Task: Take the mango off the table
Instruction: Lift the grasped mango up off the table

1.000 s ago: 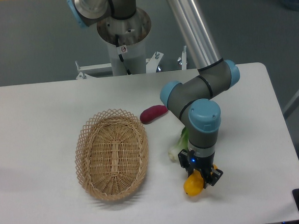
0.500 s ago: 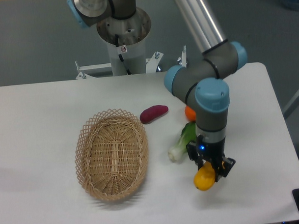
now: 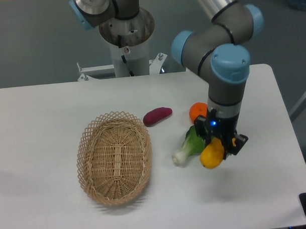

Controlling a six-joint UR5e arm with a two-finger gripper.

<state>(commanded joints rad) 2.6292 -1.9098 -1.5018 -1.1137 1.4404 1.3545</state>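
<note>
Since a second ago the tool (image 3: 218, 146) has risen and swung right, carrying the mango (image 3: 212, 155) off the worktop (image 3: 42, 123); its fingers pinch the yellow fruit at its upper end, so most of it hangs below, clear of the surface; the lift is still going on. Left behind lie the orange (image 3: 197, 111), a green leafy vegetable (image 3: 188, 147), the purple sweet potato (image 3: 157, 116) and the wicker basket (image 3: 114, 157), all untouched.

Fingers (image 3: 220, 145) clamp mango (image 3: 211, 155) above table (image 3: 42, 108); orange (image 3: 197, 111), basket (image 3: 114, 157) nearby.
</note>
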